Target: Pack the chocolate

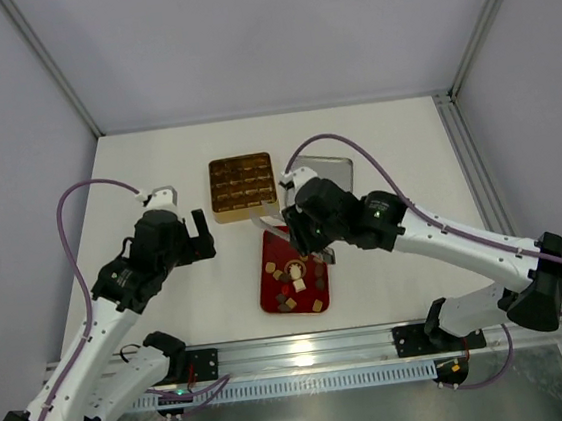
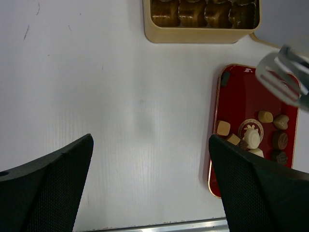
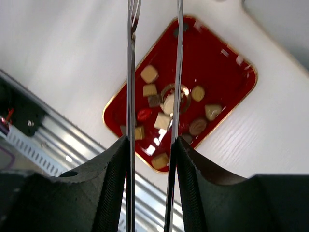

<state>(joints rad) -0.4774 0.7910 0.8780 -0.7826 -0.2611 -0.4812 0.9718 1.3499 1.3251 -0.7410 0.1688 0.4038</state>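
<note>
Chocolate (image 3: pixel 162 121): loose pieces on red tray (image 3: pixel 222 72), beneath tongs (image 3: pixel 131 72) clamped in right gripper (image 3: pixel 152 145); left gripper (image 2: pixel 150 140) spread wide, well aside.

A gold gridded box (image 2: pixel 198 35) and a silver lid (image 1: pixel 335 173) lie beyond a red tray (image 2: pixel 241 96), metal tongs (image 2: pixel 266 72) over it.

The chocolate (image 3: pixel 162 121) lies loose as roughly a dozen tiny pieces on the red tray (image 3: pixel 219 65), gathered in the half nearer the arms. Tan squares (image 3: pixel 149 74) sit at the cluster's edge. A round tan piece (image 3: pixel 198 93), a heart-shaped tan one (image 3: pixel 212 112) and a round dark brown piece (image 3: pixel 197 126) lie close together. A cream-white piece (image 3: pixel 169 104) rests mid-tray.
</note>
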